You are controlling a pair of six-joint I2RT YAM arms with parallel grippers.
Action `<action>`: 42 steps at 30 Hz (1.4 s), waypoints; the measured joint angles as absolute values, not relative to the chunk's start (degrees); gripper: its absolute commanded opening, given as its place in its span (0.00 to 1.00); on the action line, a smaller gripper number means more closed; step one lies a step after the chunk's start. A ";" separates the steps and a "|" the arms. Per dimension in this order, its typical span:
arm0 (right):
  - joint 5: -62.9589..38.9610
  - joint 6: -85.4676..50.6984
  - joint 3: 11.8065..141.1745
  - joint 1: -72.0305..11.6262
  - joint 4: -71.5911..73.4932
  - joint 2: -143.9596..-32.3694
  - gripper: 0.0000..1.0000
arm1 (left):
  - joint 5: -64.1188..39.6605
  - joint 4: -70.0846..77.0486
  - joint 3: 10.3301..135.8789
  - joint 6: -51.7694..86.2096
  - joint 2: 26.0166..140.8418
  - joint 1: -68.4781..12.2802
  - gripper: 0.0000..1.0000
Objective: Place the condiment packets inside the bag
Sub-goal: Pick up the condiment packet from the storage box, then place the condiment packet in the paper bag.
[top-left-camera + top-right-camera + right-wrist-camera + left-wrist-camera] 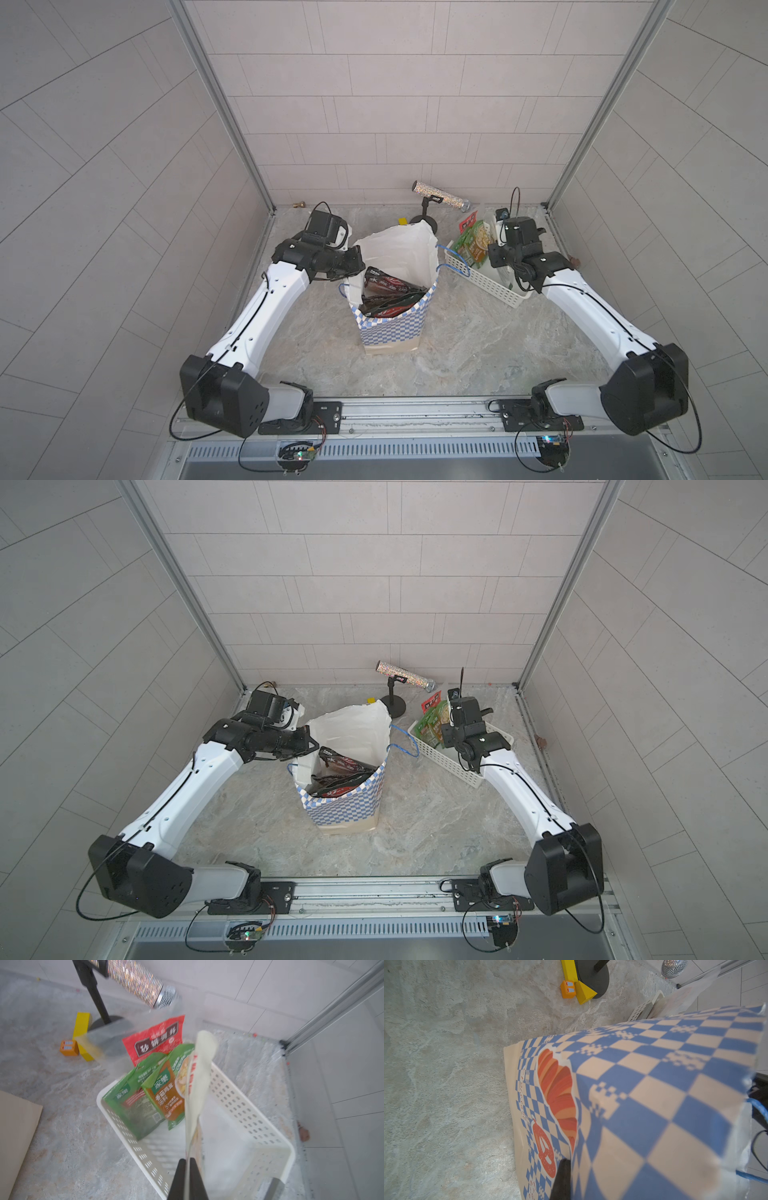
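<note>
- Two arms are angling inward: the left arm (pixel 266 307) is stretching to the bag (pixel 392 332), with the left gripper (pixel 356 259) pinching shut on the bag's side wall at the rim.
- The right arm (pixel 590 307) is bending over the white basket (pixel 486 282); the right gripper (pixel 187 1160) is clamping a pale packet (pixel 197 1084) edge-on above it.
- Dark packets (pixel 384 291) are lying inside the bag.
- Green packets (pixel 145 1093) are leaning in the basket, a red packet (pixel 158 1043) just behind them.
- A glittery microphone (pixel 440 195), a yellow block (pixel 82 1028) and an orange block (pixel 68 1048) are sitting beyond the bag.
</note>
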State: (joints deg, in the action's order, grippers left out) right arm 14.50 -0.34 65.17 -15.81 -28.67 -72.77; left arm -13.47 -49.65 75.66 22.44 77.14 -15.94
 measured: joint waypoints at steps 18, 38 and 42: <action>5.54 24.05 87.92 -35.05 -20.82 -61.39 0.00 | -13.65 -49.56 75.66 22.44 77.36 -15.92 0.00; -9.80 22.92 87.20 -38.94 -14.09 -75.88 0.00 | -13.69 -49.58 75.66 22.41 77.36 -15.94 0.00; -10.76 22.81 87.22 -38.94 -13.13 -77.38 0.00 | -13.67 -49.58 75.66 22.44 77.36 -15.94 0.00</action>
